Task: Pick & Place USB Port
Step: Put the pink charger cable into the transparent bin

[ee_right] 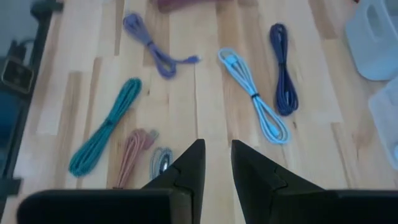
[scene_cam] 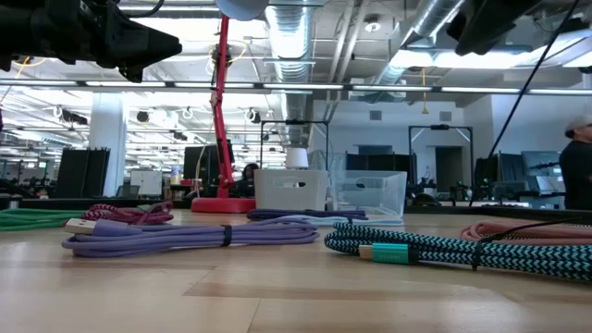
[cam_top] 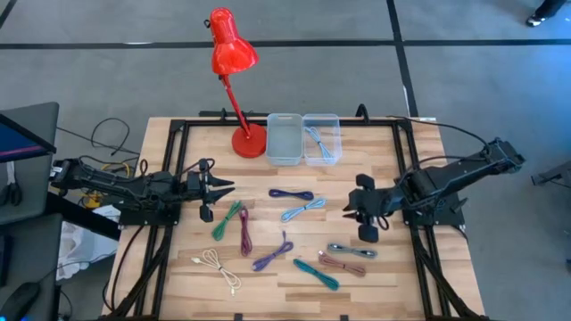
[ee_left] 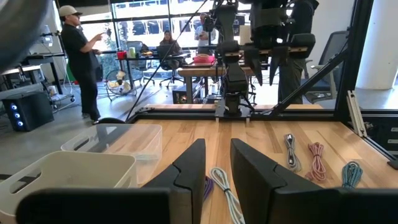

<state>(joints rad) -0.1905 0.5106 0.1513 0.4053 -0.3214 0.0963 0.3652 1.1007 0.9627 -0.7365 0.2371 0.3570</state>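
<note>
Several coiled USB cables lie flat on the wooden table: dark blue point(cam_top: 292, 193), light blue point(cam_top: 303, 209), green point(cam_top: 227, 218), maroon point(cam_top: 244, 230), purple point(cam_top: 272, 254), white point(cam_top: 219, 267), teal point(cam_top: 317, 272), pink point(cam_top: 343, 265) and grey point(cam_top: 350, 251). My left gripper point(cam_top: 227, 187) hovers level at the table's left, above the green cable's far end, slightly open and empty point(ee_left: 217, 163). My right gripper point(cam_top: 352, 210) hangs above the table's right half, slanting down toward the cables. It is slightly open with nothing between its fingers point(ee_right: 217, 158), above the grey cable point(ee_right: 160, 160).
Two clear bins stand side by side at the far edge; the left bin point(cam_top: 284, 138) looks empty, the right bin point(cam_top: 321, 138) holds a light blue cable. A red desk lamp point(cam_top: 248, 141) stands left of them. People show in the room beyond.
</note>
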